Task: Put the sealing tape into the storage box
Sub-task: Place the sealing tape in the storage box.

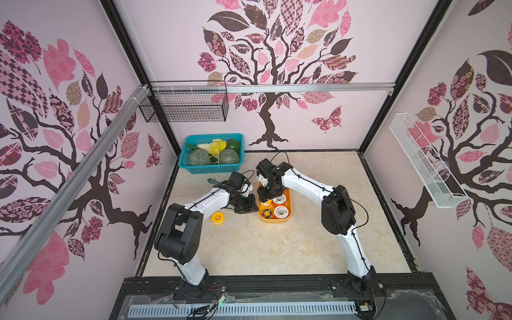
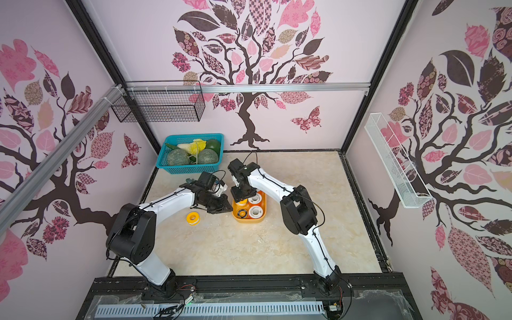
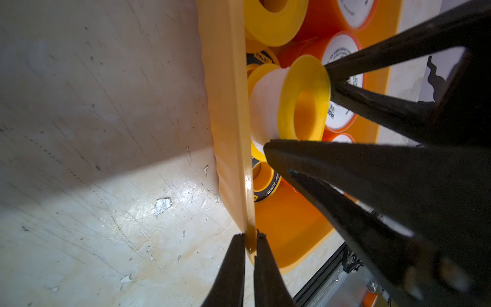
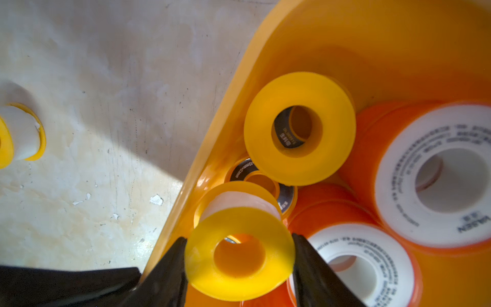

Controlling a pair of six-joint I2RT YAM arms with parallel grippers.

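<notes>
1. Three yellow spools, including the held spool (image 4: 202, 268), show in the right wrist view. The right gripper (image 4: 239, 238) has its jaws about half spread, one against each side of the flange rim. It hangs just inside the storage box (image 4: 255, 66), close to the wall.
2. Several spools lie underneath: another yellow spool (image 4: 300, 127), a black-faced spool (image 4: 240, 168) and orange-rimmed spools (image 4: 435, 175).
3. Left wrist view now: the left gripper (image 3: 249, 236) is squeezed tight on the box's thin wall (image 3: 228, 106), apparently steadying it. There is no spool in its fingers.
4. Both top views: the box (image 1: 274, 221) sits about mid-tabletop (image 1: 277, 249), a little toward the far edge.
5. A loose spool (image 1: 217, 217) rests just beside the box toward the left edge, not yet in.
6. The teal basket (image 1: 210, 169) fills the far left corner, out of play.
7. Handling, as I judge it: these spools look light and rigid, with slick plastic flanges and soft white tape between. Grip across the flange rims, never on the tape. Squeeze too hard and one could squirt out or roll.
</notes>
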